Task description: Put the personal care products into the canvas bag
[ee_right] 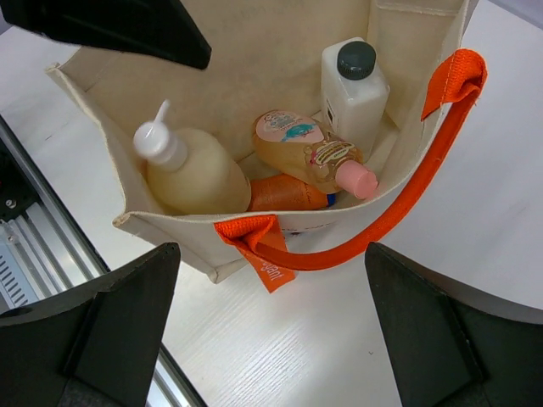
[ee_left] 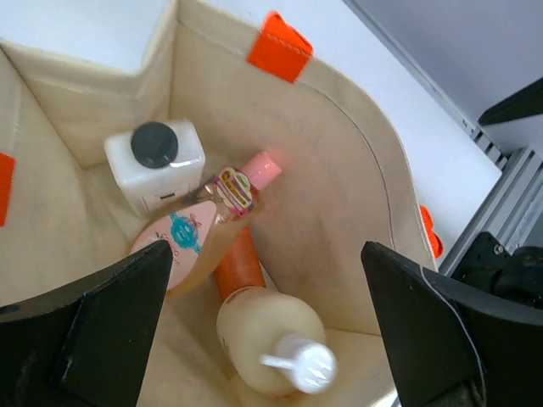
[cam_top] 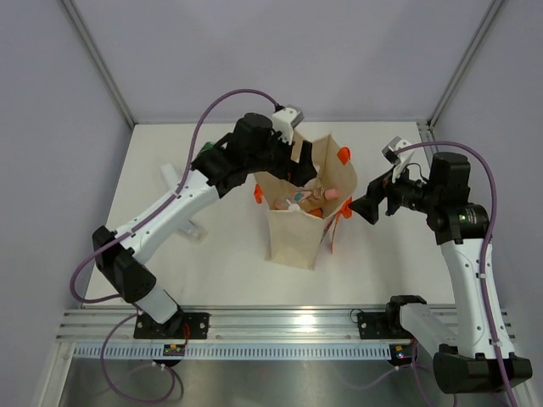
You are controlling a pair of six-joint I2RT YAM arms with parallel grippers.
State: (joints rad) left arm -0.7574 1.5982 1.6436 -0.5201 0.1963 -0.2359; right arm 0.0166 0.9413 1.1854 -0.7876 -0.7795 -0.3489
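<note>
The canvas bag [cam_top: 293, 237] stands upright mid-table with orange handles [ee_right: 399, 203]. Inside it lie the white black-capped bottle [ee_left: 157, 161], the pink clear bottle [ee_left: 212, 220], the orange cylinder [ee_left: 240, 267] and the cream pump bottle [ee_left: 271, 335]; all show in the right wrist view too, for instance the cream pump bottle [ee_right: 191, 174]. My left gripper [cam_top: 287, 165] is open and empty above the bag's mouth. My right gripper [cam_top: 366, 208] is open and empty just right of the bag, over the table. A green bit [cam_top: 204, 150] shows behind my left arm.
A white tube-like object [cam_top: 170, 175] lies on the table left of the left arm, and another white piece [cam_top: 194, 229] lies under that arm. Grey walls enclose the table. An aluminium rail [cam_top: 280, 322] runs along the near edge.
</note>
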